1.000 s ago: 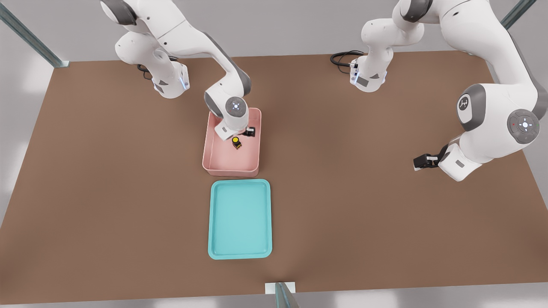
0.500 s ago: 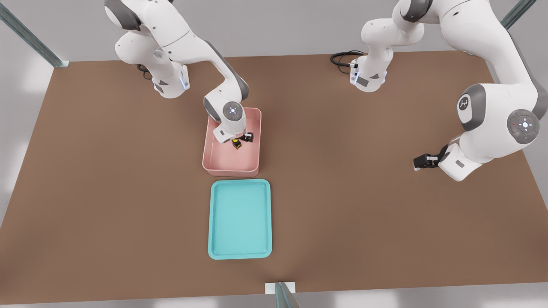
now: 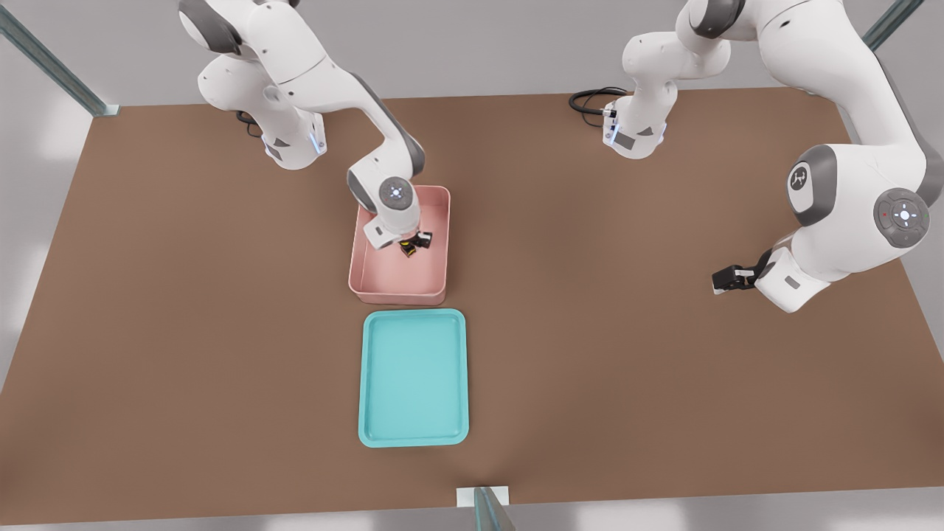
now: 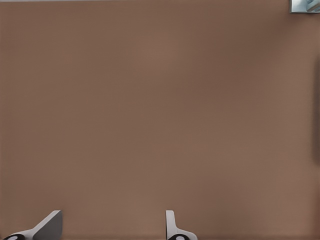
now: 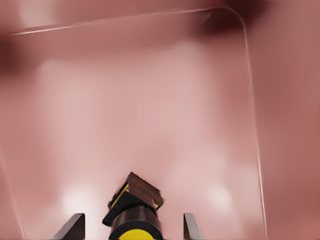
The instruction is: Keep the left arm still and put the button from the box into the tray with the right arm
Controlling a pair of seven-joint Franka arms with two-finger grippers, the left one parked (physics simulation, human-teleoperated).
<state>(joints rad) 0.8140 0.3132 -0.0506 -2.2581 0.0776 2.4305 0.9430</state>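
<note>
Gripper (image 3: pixel 410 243) of the right arm (image 3: pixel 332 81) reaches down inside the pink box (image 3: pixel 399 289), its 2 fingers (image 5: pixel 73 227) spread with the button (image 5: pixel 134 210) between them, not visibly pinched. That button lies on the box floor, yellow cap toward the wrist. Near the box, the teal tray (image 3: pixel 414 439) sits on the brown table (image 3: pixel 627 332).

The right arm (image 3: pixel 317 74) bends down from its base, lit wrist disc facing up. Its pincer (image 3: pixel 410 244) points downward, both fingertips (image 5: pixel 75 226) spread apart, nothing clamped between them.
</note>
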